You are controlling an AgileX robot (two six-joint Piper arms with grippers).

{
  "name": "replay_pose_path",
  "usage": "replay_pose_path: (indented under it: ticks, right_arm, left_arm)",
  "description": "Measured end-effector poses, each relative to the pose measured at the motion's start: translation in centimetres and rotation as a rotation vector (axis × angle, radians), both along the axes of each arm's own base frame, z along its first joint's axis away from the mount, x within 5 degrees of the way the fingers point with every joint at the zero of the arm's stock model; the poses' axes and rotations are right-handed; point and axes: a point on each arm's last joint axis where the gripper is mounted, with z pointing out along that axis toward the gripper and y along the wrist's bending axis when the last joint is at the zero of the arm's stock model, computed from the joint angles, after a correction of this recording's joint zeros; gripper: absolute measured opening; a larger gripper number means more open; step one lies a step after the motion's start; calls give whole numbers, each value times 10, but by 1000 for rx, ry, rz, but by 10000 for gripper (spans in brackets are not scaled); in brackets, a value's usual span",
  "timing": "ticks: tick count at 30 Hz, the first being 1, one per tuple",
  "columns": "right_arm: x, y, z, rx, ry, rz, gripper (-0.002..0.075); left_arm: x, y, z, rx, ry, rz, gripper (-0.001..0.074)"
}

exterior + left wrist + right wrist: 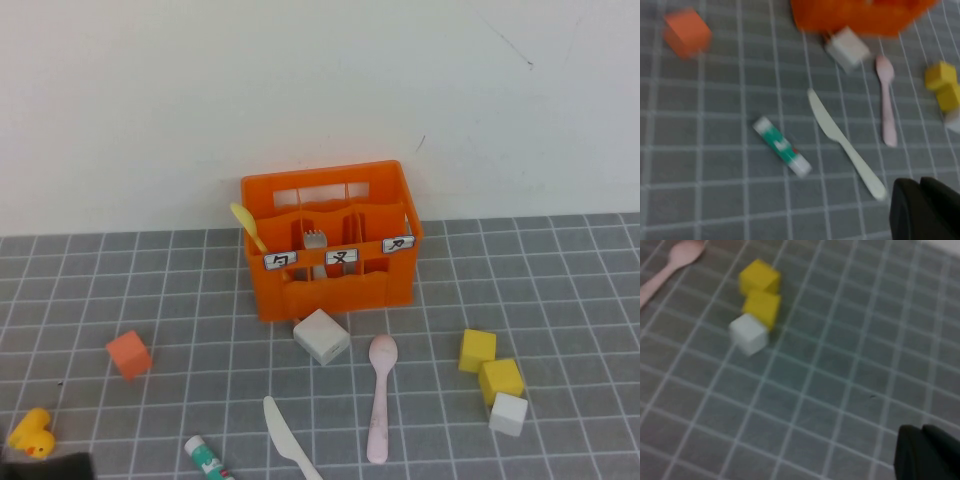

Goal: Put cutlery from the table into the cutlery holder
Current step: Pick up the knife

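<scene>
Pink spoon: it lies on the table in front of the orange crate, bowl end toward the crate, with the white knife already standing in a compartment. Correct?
Not quite. The white knife is not in the crate; it lies flat on the table, beside the pink spoon, as the high view shows. The spoon does lie in front of the orange crate, bowl end toward it. Both grippers are shut and hold nothing.

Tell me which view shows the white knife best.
Left wrist view: the white knife lies whole on the table, left gripper shut near its handle. High view cuts off its handle at the frame edge. Right wrist view, over the blocks with right gripper shut, misses it.
</scene>
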Motion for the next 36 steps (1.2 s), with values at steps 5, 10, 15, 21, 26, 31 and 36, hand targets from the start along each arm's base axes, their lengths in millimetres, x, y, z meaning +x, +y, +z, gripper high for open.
replay_pose_path:
  ticks: [5, 10, 15, 21, 26, 31, 36]
  right_arm:
    - [12, 15, -8, 84, 86, 164, -3]
    - [22, 24, -11, 145, 107, 279, -3]
    - [27, 26, -13, 160, 117, 300, -3]
    - [27, 26, -13, 157, 113, 299, -3]
    - [27, 26, -13, 157, 113, 299, -3]
    - [27, 26, -13, 156, 112, 300, -3]
    - [27, 26, -13, 156, 112, 300, -3]
  left_arm:
    - [33, -14, -16, -97, 177, -55, -1]
    - [66, -27, -34, -172, 252, -103, -1]
    - [85, -55, -62, -155, 332, -165, -1]
    - [90, -97, -101, -42, 389, -151, -1]
    - [99, -129, -128, 17, 458, -143, -1]
    - [123, -160, -146, 61, 509, -214, -1]
    - [137, -177, -167, 132, 580, -278, -1]
